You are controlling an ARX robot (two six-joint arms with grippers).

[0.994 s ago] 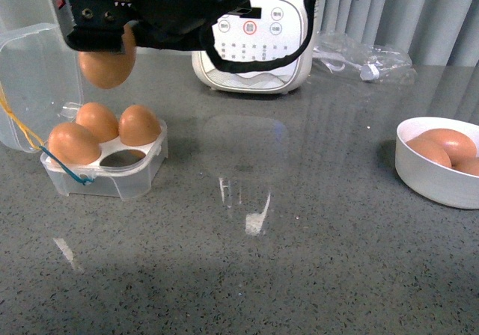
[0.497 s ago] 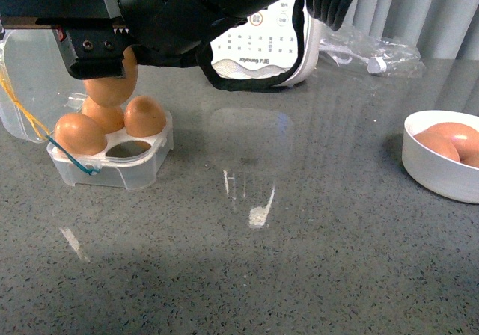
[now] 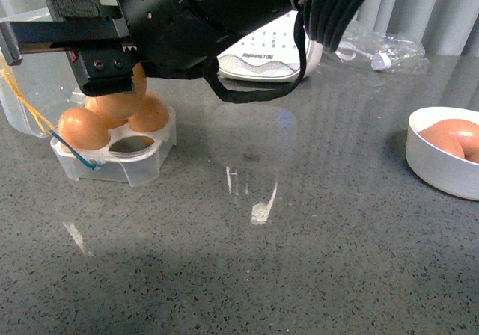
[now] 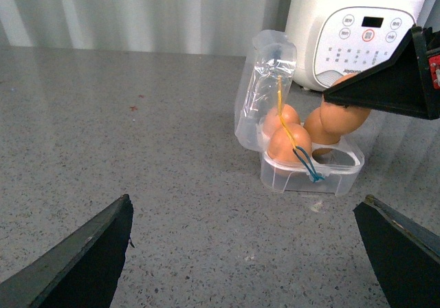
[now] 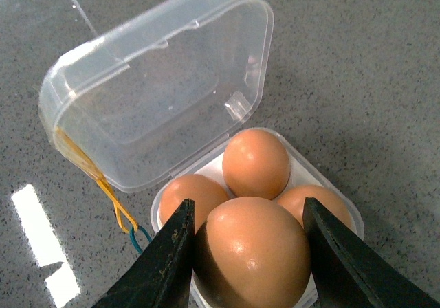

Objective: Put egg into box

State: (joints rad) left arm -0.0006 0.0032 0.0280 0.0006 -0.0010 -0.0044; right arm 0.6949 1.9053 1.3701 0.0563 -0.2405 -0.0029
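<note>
My right gripper [image 5: 247, 208] is shut on an orange-brown egg [image 5: 251, 249] and holds it just above the box [image 5: 172, 88]. In the front view the held egg [image 3: 120, 105] hangs low over the tray [image 3: 112, 167], close to the eggs in it. The box's clear lid stands open. Three eggs sit in its white cups, and one front cup [image 3: 131, 146] is empty. In the left wrist view the held egg [image 4: 342, 119] is over the box [image 4: 309, 174]. My left gripper [image 4: 246, 199] is open and empty, low over the counter, some way from the box.
A white bowl [image 3: 441, 167] holding more eggs [image 3: 453, 137] stands at the right. A white rice cooker [image 3: 269, 51] and a crumpled plastic bag [image 3: 382, 51] are at the back. Yellow and teal loops [image 3: 75, 155] hang at the box's left corner.
My right gripper has come down with the egg, from well above the box to just over the tray. The eggs in the box have not moved.
</note>
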